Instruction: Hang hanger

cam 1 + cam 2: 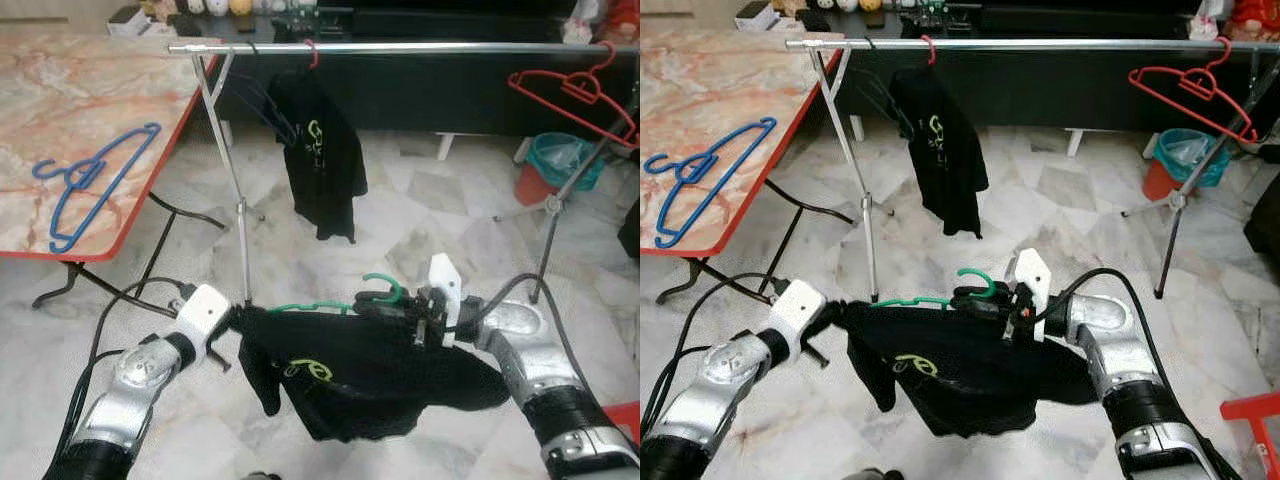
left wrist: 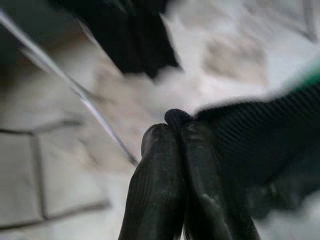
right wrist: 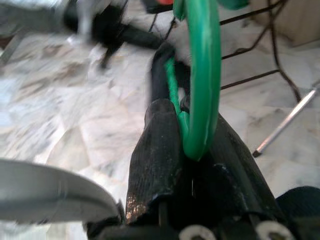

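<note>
A green hanger (image 1: 385,292) carries a black shirt (image 1: 360,375) with a green logo, held low in front of me between both arms. My right gripper (image 1: 385,308) is shut on the green hanger just below its hook (image 3: 202,75). At the shirt's left end my left gripper (image 1: 238,318) is shut, its fingers (image 2: 175,180) pinching the cloth edge (image 2: 176,117). Above and beyond runs the silver rail (image 1: 400,47) of the clothes rack. A second black shirt (image 1: 322,155) hangs there on a red hanger (image 1: 313,55).
An empty red hanger (image 1: 570,90) hangs at the rail's right end. A blue hanger (image 1: 90,180) lies on the marble-top table (image 1: 60,90) at my left. The rack's legs (image 1: 240,215) stand close ahead. A teal bin (image 1: 560,160) sits at the back right.
</note>
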Controlling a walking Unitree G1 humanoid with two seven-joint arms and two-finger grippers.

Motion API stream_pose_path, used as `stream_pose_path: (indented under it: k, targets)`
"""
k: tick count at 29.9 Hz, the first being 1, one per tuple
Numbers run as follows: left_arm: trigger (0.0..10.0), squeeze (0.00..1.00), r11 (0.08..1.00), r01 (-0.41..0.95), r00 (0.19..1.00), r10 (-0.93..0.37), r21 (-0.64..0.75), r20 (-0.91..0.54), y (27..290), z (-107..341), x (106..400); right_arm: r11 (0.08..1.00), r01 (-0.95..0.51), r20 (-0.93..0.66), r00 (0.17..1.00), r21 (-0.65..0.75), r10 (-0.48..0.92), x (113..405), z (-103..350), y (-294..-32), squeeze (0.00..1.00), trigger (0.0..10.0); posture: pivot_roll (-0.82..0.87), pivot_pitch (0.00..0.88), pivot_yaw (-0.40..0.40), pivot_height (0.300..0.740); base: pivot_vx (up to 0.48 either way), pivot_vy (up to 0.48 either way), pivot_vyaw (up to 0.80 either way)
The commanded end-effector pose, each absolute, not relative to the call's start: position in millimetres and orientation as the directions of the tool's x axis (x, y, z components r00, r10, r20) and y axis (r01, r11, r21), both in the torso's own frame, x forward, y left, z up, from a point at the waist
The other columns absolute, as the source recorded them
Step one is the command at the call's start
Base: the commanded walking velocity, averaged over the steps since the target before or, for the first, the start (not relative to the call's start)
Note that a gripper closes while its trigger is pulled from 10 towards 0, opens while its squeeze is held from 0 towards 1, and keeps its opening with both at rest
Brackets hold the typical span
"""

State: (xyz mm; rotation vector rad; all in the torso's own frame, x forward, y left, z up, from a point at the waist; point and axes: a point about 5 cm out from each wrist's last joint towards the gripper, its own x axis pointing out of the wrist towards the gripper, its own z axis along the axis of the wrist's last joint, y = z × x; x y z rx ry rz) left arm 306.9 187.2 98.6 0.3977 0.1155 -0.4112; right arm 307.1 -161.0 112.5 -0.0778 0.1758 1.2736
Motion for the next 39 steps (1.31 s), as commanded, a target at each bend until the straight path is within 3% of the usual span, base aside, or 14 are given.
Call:
stream_pose_path:
  k: [1,5,11,16,21,26,30,33,39]
  targets:
    - [10.0,0.0,0.879,0.314,0.949,-0.298,0.359,-0.101,197,112,313,0.242,-0.97,-0.186,0.235,0.014,0.954,303,115,-160,0.0,10.0,0.03,0.106,-0.003,0.74,0.0,0.0,0.0]
    - [10.0,0.0,0.911,0.21,0.969,-0.241,0.355,0.046,202,138,320,0.213,-0.977,-0.229,0.202,0.022,0.952,297,109,-161,0.0,10.0,0.03,0.107,-0.001,0.74,0.0,0.0,0.0]
    - [10.0,0.0,0.904,0.187,0.974,-0.221,0.384,0.046,204,135,320,0.214,-0.976,-0.225,0.204,0.024,0.953,296,109,-159,0.0,10.0,0.03,0.107,0.003,0.74,0.0,0.0,0.0]
    - [10.0,0.0,0.874,0.138,0.99,-0.136,0.467,-0.038,219,121,319,0.252,-0.968,-0.236,0.245,0.0,0.94,299,110,-161,0.0,10.0,0.03,0.109,0.001,0.74,0.0,0.0,0.0]
    - [10.0,0.0,0.863,0.105,0.985,-0.022,0.494,-0.171,237,100,315,0.24,-0.971,-0.232,0.231,0.012,0.945,294,113,-166,0.0,10.0,0.03,0.109,0.003,0.74,0.0,0.0,0.0]
    - [10.0,0.0,0.861,0.183,0.967,-0.071,0.475,-0.244,234,88,309,0.291,-0.957,-0.262,0.285,-0.018,0.922,296,112,-174,0.0,10.0,0.02,0.112,0.003,0.74,0.0,0.0,0.0]
    - [10.0,0.0,0.838,0.329,0.93,-0.206,0.435,-0.305,222,78,301,0.371,-0.927,-0.24,0.372,-0.054,0.897,306,117,-180,0.0,10.0,0.02,0.113,0.003,0.74,0.0,0.0,0.0]
    - [10.0,0.0,0.827,0.402,0.912,-0.326,0.392,-0.249,209,84,296,0.424,-0.9,-0.287,0.433,-0.096,0.854,312,116,-182,0.0,10.0,0.02,0.112,0.002,0.74,0.0,0.0,0.0]
    - [10.0,0.0,0.854,0.381,0.924,-0.34,0.353,-0.175,204,96,298,0.399,-0.911,-0.346,0.408,-0.099,0.845,309,105,-181,0.0,10.0,0.03,0.112,-0.002,0.74,0.0,0.0,0.0]
